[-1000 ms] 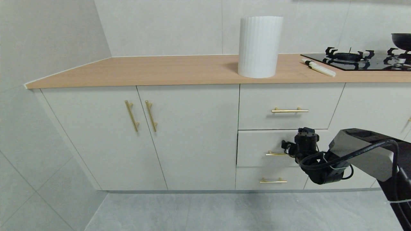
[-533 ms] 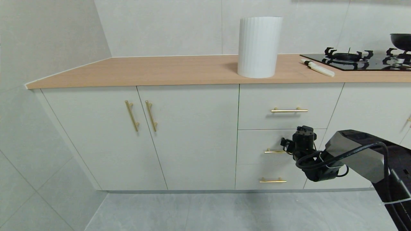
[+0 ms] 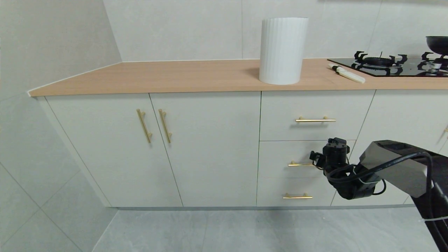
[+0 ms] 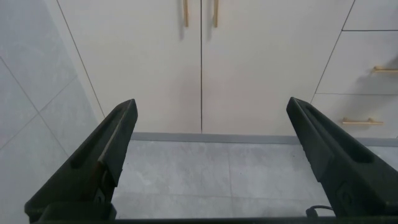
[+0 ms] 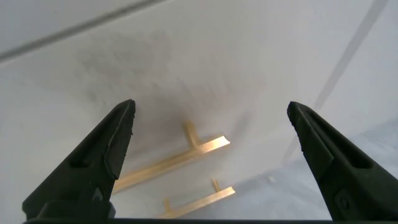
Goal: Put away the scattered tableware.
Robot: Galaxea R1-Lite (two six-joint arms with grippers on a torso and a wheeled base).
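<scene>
right pincer (image 3: 316, 160) at the middle drawer's slim brass bar handle (image 3: 300, 163)
its black wedge fingers stand apart; the left pincer (image 4: 211, 112) is likewise spread, above grey floor tile. a slim cream utensil (image 3: 346, 74) lies on the wood-grain tabletop (image 3: 175, 75), just beside the glossy black hob (image 3: 392, 68), near a ribbed white cylinder (image 3: 282, 50).

Mid drawer handle (image 3: 300, 163) rt end hidden behind rt pincer (image 3: 314, 160); pan (image 3: 437, 43) cut by frame edge.
</scene>
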